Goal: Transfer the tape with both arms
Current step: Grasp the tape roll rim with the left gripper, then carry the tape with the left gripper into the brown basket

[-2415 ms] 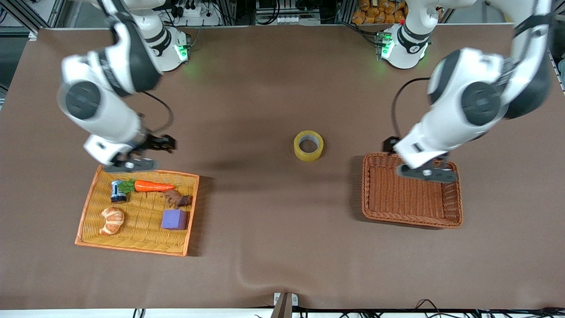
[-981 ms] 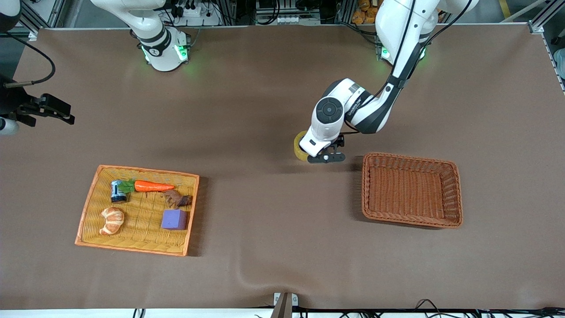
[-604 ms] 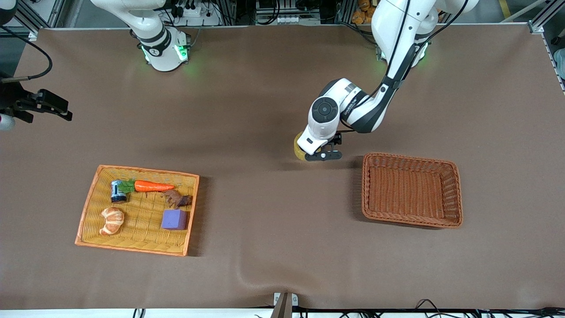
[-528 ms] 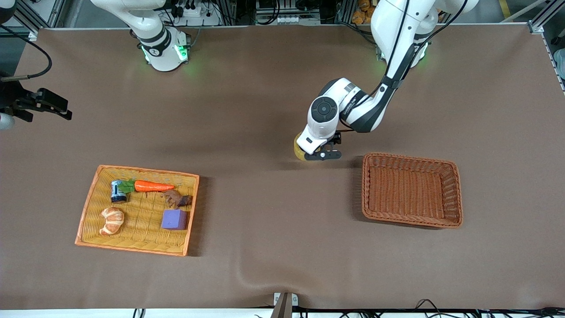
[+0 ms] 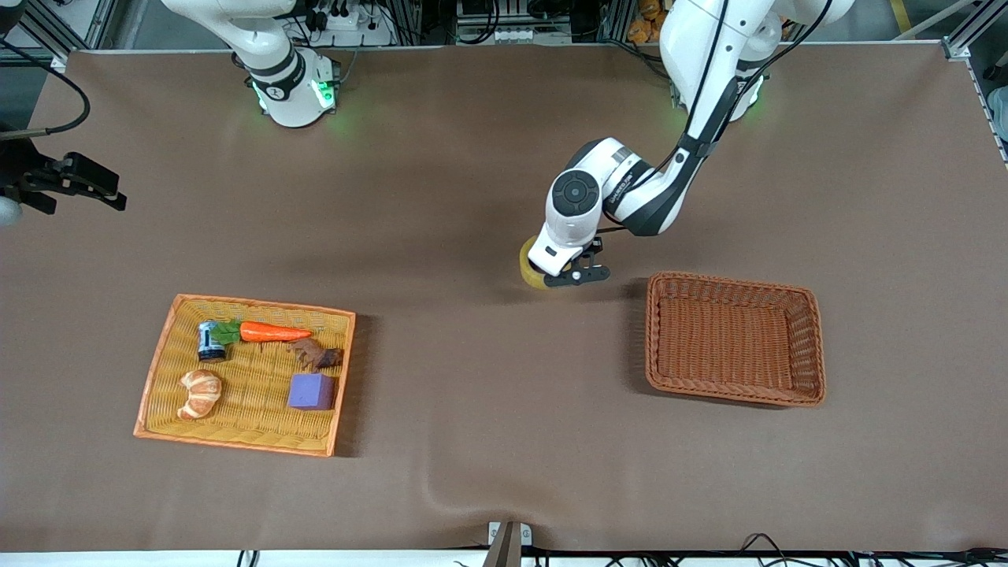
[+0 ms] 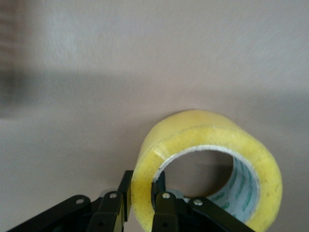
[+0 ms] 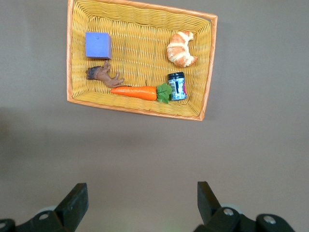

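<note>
Left gripper [image 6: 142, 203] pinches the tape [image 6: 205, 164] wall mid-frame, ready for lifting; right gripper [image 7: 140, 205] waits spread, upper left.

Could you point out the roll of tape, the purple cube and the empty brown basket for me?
tape [image 6: 212, 130]: left wrist view, on its yellow outer band.
purple cube [image 5: 309, 390]: front view, on its top face.
brown basket [image 5: 732, 390]: front view, on its rim nearest the camera.

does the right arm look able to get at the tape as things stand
Probably not yet. The right gripper hangs open at the right arm's end of the table, and the left gripper is shut on the tape, though bare table lies between.
</note>
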Motion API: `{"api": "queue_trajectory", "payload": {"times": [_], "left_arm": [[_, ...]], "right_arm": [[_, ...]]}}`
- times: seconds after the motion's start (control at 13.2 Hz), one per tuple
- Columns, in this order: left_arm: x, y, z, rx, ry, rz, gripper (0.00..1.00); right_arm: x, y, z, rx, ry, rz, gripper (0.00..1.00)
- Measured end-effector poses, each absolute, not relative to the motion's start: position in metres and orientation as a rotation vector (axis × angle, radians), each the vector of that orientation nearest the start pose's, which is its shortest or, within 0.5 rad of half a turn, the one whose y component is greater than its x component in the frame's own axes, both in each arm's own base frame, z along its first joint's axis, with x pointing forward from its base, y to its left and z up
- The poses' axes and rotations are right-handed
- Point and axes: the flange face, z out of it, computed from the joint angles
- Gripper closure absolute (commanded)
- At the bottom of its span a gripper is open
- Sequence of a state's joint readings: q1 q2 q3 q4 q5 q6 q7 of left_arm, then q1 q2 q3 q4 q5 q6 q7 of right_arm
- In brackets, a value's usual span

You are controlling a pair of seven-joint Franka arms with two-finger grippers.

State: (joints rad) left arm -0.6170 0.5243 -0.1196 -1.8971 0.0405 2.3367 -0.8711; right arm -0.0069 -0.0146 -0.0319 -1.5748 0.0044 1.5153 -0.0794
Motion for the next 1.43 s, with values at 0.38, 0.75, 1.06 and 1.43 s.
{"api": "queue_trajectory", "payload": {"times": [0.38, 0.75, 1.06, 1.43], "left_arm": [[0.539, -0.330, 0.323, -3.140, -0.383, -0.039, 1.00], [0.601, -0.184, 0.327, -3.083, -0.655, -0.038, 1.00], [0.610, -0.126, 0.295, -3.028, -0.792, 0.043, 1.00], [0.612, -0.085, 0.267, -2.991, -0.861, 0.115, 0.00]], "right_arm": [[0.544, -0.021, 0.626, -3.133, -0.064, 0.070, 0.00], [0.544, -0.021, 0.626, -3.133, -0.063, 0.070, 0.00], [0.545, -0.021, 0.624, -3.132, -0.065, 0.076, 0.00], [0.547, -0.019, 0.621, -3.132, -0.068, 0.084, 0.00]]}}
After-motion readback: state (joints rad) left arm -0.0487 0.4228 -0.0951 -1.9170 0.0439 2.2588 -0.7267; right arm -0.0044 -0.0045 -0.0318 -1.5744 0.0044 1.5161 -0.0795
